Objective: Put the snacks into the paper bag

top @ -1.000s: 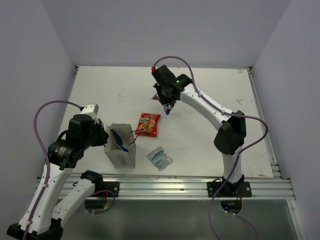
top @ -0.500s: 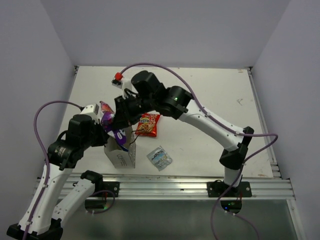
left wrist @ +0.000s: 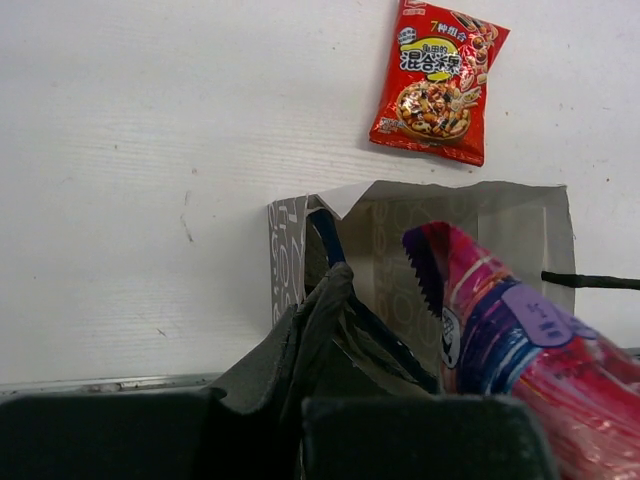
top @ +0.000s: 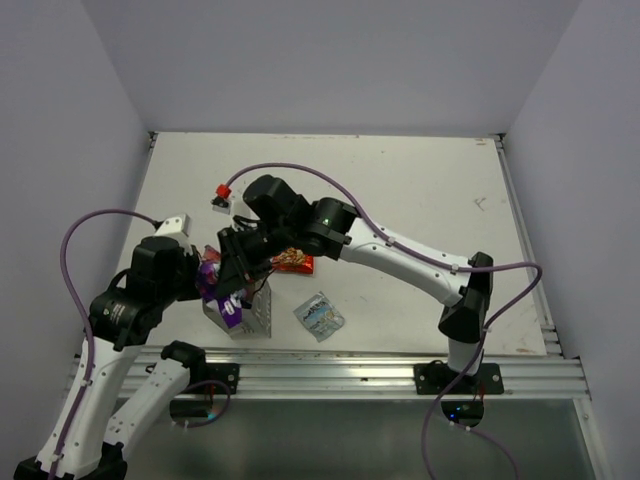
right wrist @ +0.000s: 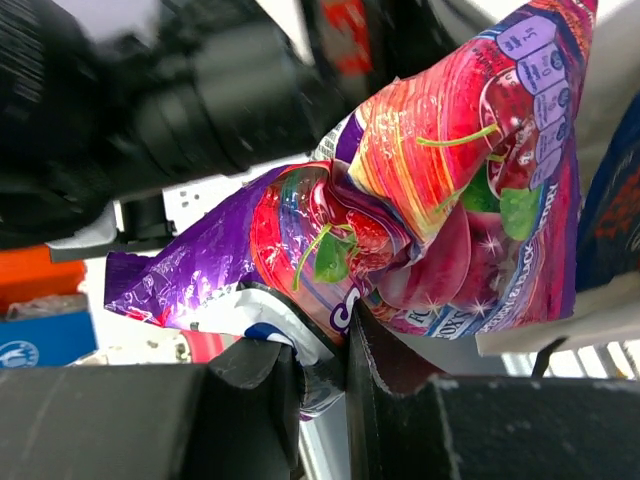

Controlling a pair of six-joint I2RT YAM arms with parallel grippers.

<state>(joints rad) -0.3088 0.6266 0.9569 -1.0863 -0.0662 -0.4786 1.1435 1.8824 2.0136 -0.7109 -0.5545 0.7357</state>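
The white paper bag [top: 259, 313] stands near the table's front edge, its mouth [left wrist: 480, 225] open. My left gripper [left wrist: 316, 335] is shut on the bag's near rim. A dark blue packet's edge [left wrist: 331, 243] shows inside the bag. My right gripper [right wrist: 340, 352] is shut on the purple-pink snack packet [right wrist: 420, 200], which slants down at the bag's mouth [top: 227, 303] [left wrist: 520, 340]. The red-orange chip bag [left wrist: 437, 80] lies flat just beyond the bag, half hidden under the right arm in the top view [top: 296, 263]. The silvery light-blue packet [top: 319, 316] lies right of the bag.
The right arm [top: 400, 255] stretches across the table's middle from its base at front right. A thin dark string handle [left wrist: 592, 281] hangs off the bag's right side. The metal rail [top: 350, 365] runs along the table's near edge, close in front of the bag.
The right arm swung from the table's far middle over to the bag, carrying the purple-pink packet, and raised it to the bag's mouth. The left gripper kept its hold on the rim.
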